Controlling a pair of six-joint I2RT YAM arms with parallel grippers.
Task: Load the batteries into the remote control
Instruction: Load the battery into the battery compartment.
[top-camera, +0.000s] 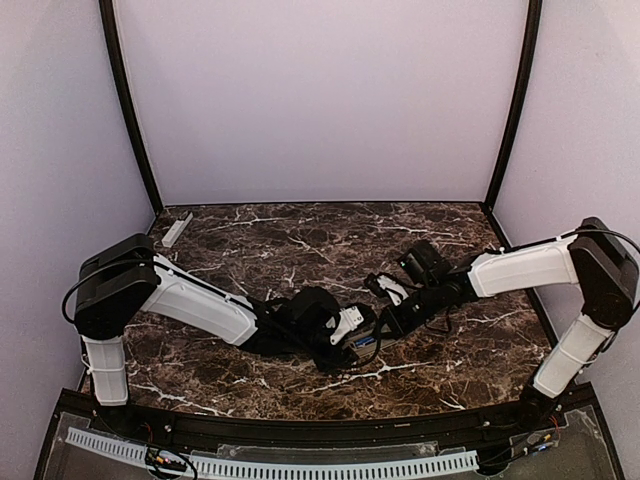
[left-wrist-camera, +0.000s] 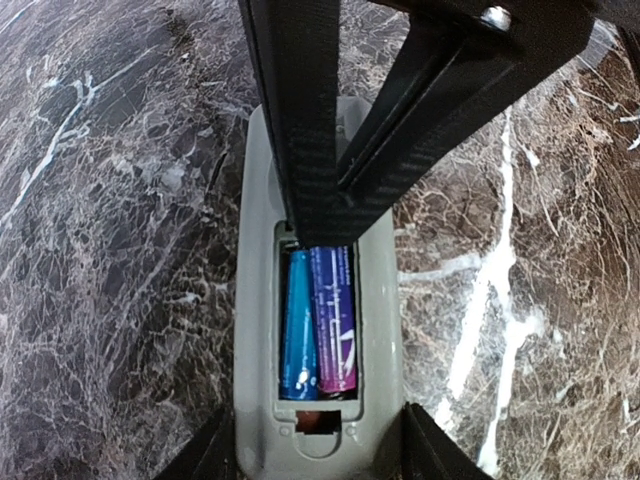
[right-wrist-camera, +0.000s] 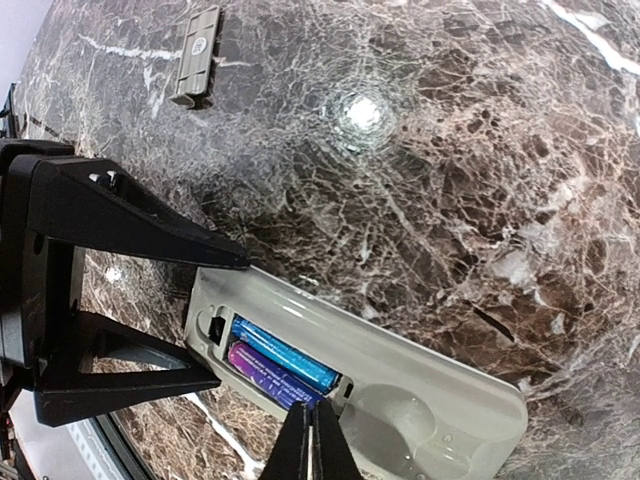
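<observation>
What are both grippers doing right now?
Left gripper: straddles the remote control's end; grip cannot be told.
Right gripper: closed, empty, tip at the batteries.

- No txt, brand, no. or sign can be read in any view.
- batteries (left-wrist-camera: 318, 325), side by side in the open bay on the back of the remote control (left-wrist-camera: 382, 330): the purple wrap has small white print along its length, too blurred to read. The blue wrap has only a pale streak, nothing legible.
- Grey cover (right-wrist-camera: 196, 57) near far-left corner of the table (top-camera: 300, 225): round stamped mark near its middle, w/ faint raised lines below it. Too small and soft to make out.
- Top view: everything too small for any lettering.
</observation>
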